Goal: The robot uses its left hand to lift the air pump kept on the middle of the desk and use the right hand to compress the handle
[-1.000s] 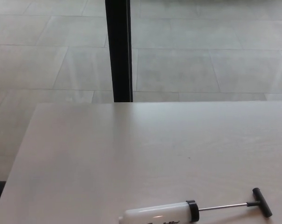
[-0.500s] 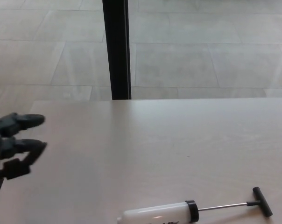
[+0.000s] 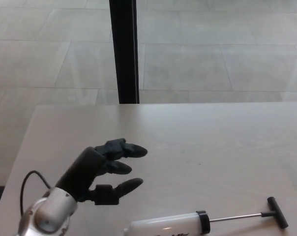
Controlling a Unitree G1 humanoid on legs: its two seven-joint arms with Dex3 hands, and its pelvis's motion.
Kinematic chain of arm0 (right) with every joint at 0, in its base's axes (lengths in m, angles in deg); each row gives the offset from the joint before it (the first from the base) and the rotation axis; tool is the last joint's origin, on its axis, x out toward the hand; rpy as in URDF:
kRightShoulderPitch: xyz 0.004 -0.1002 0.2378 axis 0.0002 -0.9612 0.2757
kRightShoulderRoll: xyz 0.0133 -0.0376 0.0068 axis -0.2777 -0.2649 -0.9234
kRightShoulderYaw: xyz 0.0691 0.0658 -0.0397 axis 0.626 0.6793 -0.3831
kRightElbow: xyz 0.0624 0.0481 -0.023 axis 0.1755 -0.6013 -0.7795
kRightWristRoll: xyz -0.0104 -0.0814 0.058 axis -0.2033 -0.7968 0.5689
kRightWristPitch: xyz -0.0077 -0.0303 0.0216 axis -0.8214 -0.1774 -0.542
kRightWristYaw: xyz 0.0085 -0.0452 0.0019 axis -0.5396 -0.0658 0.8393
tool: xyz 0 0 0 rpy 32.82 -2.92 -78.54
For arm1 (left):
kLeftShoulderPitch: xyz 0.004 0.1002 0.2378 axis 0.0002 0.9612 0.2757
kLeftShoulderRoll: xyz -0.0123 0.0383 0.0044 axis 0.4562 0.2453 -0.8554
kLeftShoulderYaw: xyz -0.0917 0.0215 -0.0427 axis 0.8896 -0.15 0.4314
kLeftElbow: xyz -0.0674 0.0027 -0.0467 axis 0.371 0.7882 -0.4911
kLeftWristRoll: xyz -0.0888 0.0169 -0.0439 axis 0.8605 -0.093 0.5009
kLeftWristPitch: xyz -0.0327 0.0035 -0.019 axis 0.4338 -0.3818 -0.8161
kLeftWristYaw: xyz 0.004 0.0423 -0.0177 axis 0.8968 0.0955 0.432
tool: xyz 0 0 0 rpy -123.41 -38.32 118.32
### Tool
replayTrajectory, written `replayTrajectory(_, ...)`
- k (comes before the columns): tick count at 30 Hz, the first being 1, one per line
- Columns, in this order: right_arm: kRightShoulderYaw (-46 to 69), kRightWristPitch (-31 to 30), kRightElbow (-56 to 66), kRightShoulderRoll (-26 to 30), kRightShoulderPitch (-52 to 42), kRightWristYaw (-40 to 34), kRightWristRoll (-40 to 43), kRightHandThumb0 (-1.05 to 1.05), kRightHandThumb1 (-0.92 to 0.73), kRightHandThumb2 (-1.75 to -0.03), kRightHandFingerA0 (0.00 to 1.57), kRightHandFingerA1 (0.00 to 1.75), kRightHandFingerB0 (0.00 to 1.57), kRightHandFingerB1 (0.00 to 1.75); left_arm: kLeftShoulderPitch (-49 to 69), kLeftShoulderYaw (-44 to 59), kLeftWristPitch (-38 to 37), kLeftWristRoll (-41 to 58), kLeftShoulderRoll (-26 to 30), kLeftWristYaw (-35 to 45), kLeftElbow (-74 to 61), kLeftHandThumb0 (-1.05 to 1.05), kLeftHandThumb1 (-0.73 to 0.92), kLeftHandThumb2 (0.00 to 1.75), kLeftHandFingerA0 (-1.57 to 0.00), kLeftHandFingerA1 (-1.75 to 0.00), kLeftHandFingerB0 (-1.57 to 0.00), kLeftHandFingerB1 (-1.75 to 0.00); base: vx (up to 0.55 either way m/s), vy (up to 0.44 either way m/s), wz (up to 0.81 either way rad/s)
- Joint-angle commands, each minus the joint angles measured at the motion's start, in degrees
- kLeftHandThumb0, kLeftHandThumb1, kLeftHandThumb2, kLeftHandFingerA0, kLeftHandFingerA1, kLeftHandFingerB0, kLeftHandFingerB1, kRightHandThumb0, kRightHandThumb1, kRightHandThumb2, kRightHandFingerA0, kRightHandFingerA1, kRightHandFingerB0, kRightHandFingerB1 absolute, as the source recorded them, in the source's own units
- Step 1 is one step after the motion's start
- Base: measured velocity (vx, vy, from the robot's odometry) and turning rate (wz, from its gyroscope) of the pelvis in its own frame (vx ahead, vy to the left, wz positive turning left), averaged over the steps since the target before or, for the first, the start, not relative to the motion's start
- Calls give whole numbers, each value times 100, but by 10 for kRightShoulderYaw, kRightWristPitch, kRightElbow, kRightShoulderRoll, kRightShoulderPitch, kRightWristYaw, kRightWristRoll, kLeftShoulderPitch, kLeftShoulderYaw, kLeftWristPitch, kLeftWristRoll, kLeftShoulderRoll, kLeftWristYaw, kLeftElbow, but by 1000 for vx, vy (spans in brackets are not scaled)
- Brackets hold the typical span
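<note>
i see the left hand (image 3: pixel 105 169) spread wide above the pale desk (image 3: pixel 212 142), near the white air pump (image 3: pixel 170 224) lying flat, its black handle (image 3: pixel 277 212) pulled out.

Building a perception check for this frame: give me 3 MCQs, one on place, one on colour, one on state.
1. Where does the air pump lie?
A. near edge of the desk
B. far edge
C. on the floor

2. What colour is the T-handle?
A. white
B. black
C. red

3. What is the left hand doing?
A. gripping the pump
B. open above the desk, holding nothing
C. pressing the handle

Key: 1 A, it lies at the picture's bottom; 2 B, dark against the pale top; 3 B, fingers spread, clear of the pump.
</note>
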Motion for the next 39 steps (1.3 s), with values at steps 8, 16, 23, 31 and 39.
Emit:
replayTrajectory(8, -51, -25, 44, 8, 20, -9, -53, -86, -88, -67, 34, 46, 35, 32, -114, -236, 164, -396, 59, 172, -109, -105, 91, 72, 0, 0, 0, -15, 0, 0, 0)
replayTrajectory(16, -51, -29, 47, 12, 28, -9, -52, -87, -88, -67, 36, 45, 37, 33, -108, -275, 203, -456, 59, 215, -128, -105, 90, 73, 0, 0, 0, -10, 0, 0, 0)
replayTrajectory(23, -54, -28, 43, 8, 37, -20, -57, -84, -86, -67, 38, 46, 40, 34, -51, -301, 255, -484, 32, 202, -158, -103, 70, 118, 0, -25, 0, -7, 0, 0, 0)
replayTrajectory(31, -53, -23, 45, 2, 32, -10, -42, -89, -73, -113, 28, 54, 29, 47, 27, -309, 285, -506, 36, 182, -198, -101, 73, 117, 0, -25, 0, -13, 0, 0, 0)
replayTrajectory(39, -49, -27, 46, -8, 26, -18, -39, -80, -85, -66, 36, 45, 40, 34, 94, -300, 291, -540, 48, 146, -222, -97, 70, 112, 0, -27, -11, -28, 0, 0, 0)
